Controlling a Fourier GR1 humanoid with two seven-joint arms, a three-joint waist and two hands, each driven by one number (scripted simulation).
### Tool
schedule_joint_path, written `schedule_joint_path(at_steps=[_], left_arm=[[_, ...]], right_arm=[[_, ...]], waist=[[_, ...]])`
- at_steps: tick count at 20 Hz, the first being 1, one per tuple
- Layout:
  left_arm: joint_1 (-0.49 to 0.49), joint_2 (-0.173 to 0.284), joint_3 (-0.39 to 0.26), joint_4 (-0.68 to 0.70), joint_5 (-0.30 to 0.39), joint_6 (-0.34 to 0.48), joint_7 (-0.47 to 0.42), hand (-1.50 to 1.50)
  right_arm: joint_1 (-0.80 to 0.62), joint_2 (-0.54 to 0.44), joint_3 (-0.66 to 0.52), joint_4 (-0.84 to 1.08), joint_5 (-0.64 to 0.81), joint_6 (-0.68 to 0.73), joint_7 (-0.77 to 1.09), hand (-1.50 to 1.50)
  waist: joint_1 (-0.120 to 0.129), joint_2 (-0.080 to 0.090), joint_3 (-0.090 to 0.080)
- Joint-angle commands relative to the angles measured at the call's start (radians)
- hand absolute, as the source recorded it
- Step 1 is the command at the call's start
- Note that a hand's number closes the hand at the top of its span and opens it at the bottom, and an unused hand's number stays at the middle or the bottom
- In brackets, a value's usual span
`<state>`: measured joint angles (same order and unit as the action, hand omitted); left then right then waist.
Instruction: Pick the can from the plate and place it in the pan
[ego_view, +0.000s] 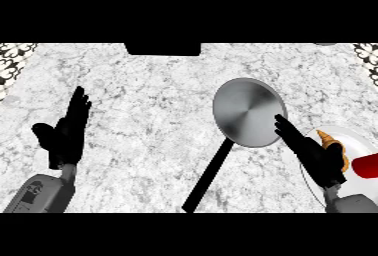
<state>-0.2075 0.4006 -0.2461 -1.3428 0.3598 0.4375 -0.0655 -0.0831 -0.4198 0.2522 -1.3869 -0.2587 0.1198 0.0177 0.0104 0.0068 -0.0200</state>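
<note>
I am at a kitchen counter (162, 130): pale marbled stone top, a steel frying pan (248, 112) near its middle, a white plate (354, 142) at its right edge.

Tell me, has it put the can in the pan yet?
Not yet. The pan holds nothing, and the red can lies on the white plate at the right edge. The right hand is open beside the plate, holding nothing; the left hand rests open. Grasping, carrying and placing all remain.
</note>
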Motion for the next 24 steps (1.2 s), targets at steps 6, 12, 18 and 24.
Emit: schedule_joint_path(at_steps=[6, 12, 18, 24], left_arm=[[0.09, 0.237, 0.052, 0.107, -0.056, -0.032, 0.137, 0.0], [0.161, 0.213, 0.042, 0.109, -0.028, -0.049, 0.139, 0.0], [0.094, 0.209, 0.017, 0.051, -0.082, -0.07, 0.243, 0.0], [0.064, 0.224, 0.028, 0.046, -0.095, -0.08, 0.267, 0.0]], right_arm=[[-0.119, -0.17, -0.444, -0.084, -0.187, -0.05, -0.165, -1.5], [-0.031, -0.079, -0.683, 0.024, -0.113, -0.483, -0.213, 1.5], [0.261, -0.046, -0.747, -0.119, -0.101, -0.346, -0.432, -1.5], [0.342, -0.262, -0.694, -0.29, 0.07, -0.41, -0.066, -1.5]], waist=[[-0.051, -0.017, 0.025], [-0.097, -0.026, 0.027], [-0.028, -0.01, 0.02], [-0.022, -0.009, 0.018]])
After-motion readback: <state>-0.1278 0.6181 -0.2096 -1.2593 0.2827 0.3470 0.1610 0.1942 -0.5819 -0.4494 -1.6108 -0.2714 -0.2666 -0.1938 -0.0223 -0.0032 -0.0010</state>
